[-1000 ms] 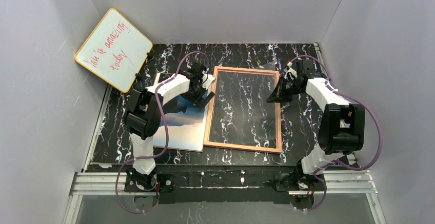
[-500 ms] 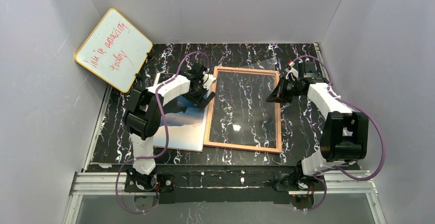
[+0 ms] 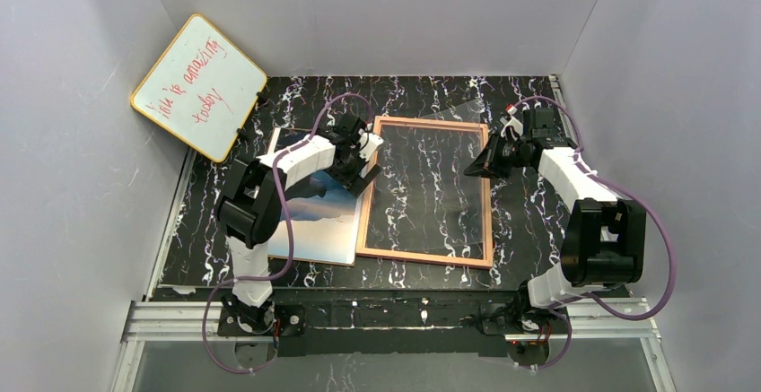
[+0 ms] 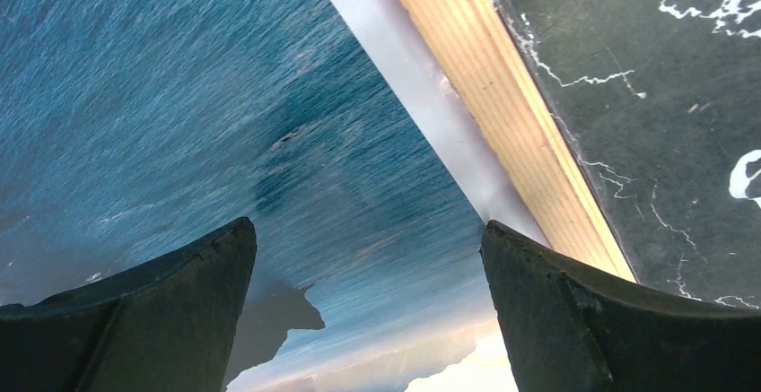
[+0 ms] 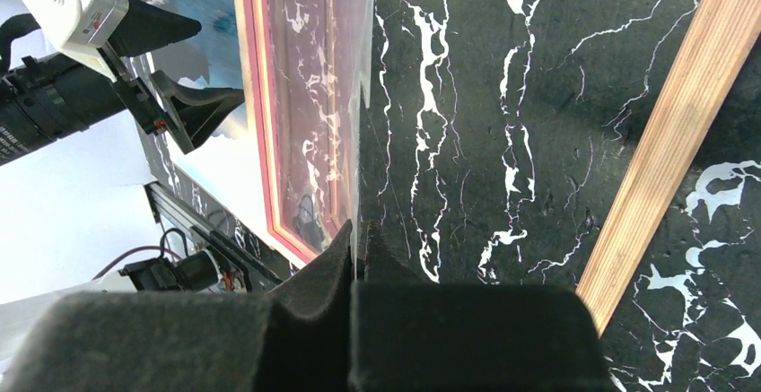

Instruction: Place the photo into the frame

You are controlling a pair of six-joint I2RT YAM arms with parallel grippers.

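Observation:
The photo (image 3: 314, 217), a blue sea print, lies flat on the table left of the frame (image 3: 489, 213). The frame rests wood-coloured side up. My left gripper (image 3: 364, 164) hovers open over the photo's right edge, beside the frame's left rail. In the left wrist view its fingers (image 4: 179, 311) straddle the sea print (image 4: 179, 96), with the white margin and the wooden rail (image 4: 502, 96) just to the right. My right gripper (image 3: 476, 166) is shut on the clear pane (image 3: 453, 136), holding it tilted up above the frame. The right wrist view shows the pane (image 5: 363, 96) edge-on between the right gripper's (image 5: 359, 235) pads.
A yellow-edged whiteboard (image 3: 199, 87) with red writing leans in the far left corner. Grey walls close in three sides. An aluminium rail (image 3: 386, 316) with both arm bases runs along the near edge. Black marbled table (image 3: 529, 230) shows right of the frame.
My left gripper has edged slightly right toward the frame's left rail. The right arm's elbow has swung outward, and the glare on the held pane has shifted.

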